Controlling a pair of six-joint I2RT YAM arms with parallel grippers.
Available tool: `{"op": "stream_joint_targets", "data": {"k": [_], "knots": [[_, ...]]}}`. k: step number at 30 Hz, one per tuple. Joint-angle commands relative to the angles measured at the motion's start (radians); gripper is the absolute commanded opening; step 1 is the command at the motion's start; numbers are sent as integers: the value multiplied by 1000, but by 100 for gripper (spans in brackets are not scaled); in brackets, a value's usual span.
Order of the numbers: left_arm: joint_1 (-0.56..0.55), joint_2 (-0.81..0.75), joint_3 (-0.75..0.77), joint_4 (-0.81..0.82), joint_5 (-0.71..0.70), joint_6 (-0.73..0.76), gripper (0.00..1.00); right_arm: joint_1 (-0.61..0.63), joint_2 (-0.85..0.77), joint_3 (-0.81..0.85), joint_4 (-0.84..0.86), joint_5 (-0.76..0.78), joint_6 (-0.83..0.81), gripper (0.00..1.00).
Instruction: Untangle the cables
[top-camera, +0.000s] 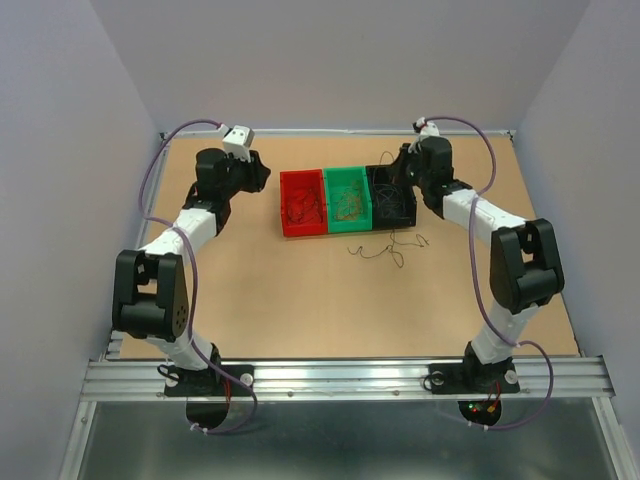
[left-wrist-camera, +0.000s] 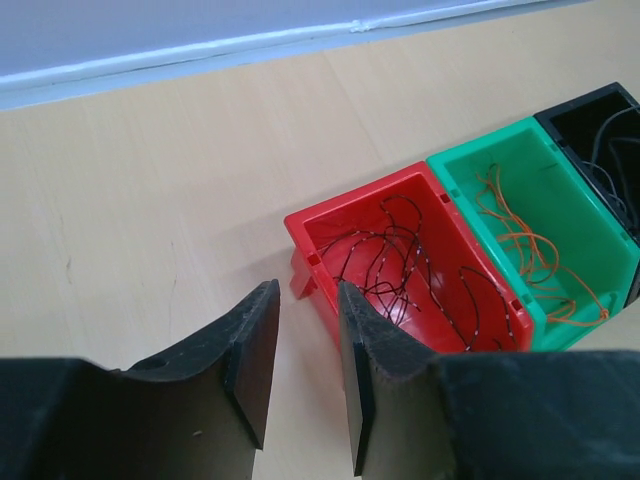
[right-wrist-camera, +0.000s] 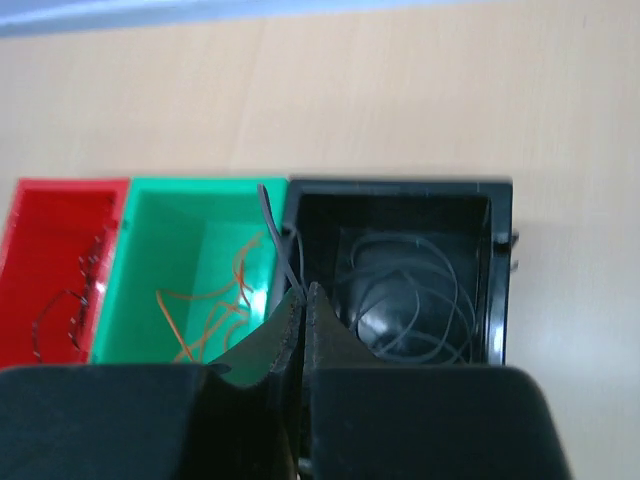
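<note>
The cables are hair-thin wires. A loose tangle of them (top-camera: 385, 248) lies on the table in front of three bins. Dark wires (left-wrist-camera: 420, 270) fill the red bin (left-wrist-camera: 310, 255), orange ones (left-wrist-camera: 530, 250) the green bin (left-wrist-camera: 470, 165), and grey coils (right-wrist-camera: 420, 300) the black bin (right-wrist-camera: 400, 187). My left gripper (left-wrist-camera: 305, 295) is open and empty, well above bare table just left of the red bin. My right gripper (right-wrist-camera: 303, 292) hangs over the black bin's left edge. It is shut on a thin dark grey cable (right-wrist-camera: 272, 222) that sticks up past the fingertips.
The three bins stand side by side at the back middle of the table (top-camera: 260, 300). Grey walls close in the table at the back and on both sides. A metal rail (top-camera: 340, 375) runs along the near edge by the arm bases.
</note>
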Motion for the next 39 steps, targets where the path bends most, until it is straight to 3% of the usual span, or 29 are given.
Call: {"op": "stream_joint_targets", "data": {"k": [1, 8, 14, 20, 25, 29, 33, 36, 38, 39], "knots": [[-36, -86, -29, 84, -31, 55, 41, -3, 15, -108, 44, 42, 56, 1], [-94, -150, -71, 100, -85, 98, 41, 26, 52, -164, -89, 183, 84, 1], [-151, -184, -97, 112, -153, 147, 41, 121, 263, 111, -378, 345, 39, 0], [-175, -192, -111, 124, -182, 169, 41, 124, 420, 258, -548, 312, 74, 1], [-206, -218, -137, 146, -209, 201, 43, 135, 243, 179, -471, 298, 90, 24], [-263, -287, -213, 201, -235, 253, 52, 136, 120, 131, -444, 289, 88, 34], [-297, -341, -270, 261, -245, 288, 73, 139, 37, 93, -417, 269, 84, 45], [-297, -376, -310, 295, -236, 296, 85, 148, -25, 68, -410, 272, 75, 48], [-297, -397, -324, 322, -242, 298, 89, 153, -58, 50, -409, 284, 76, 61], [-297, -405, -336, 334, -246, 296, 92, 155, -98, 28, -409, 289, 79, 74]]}}
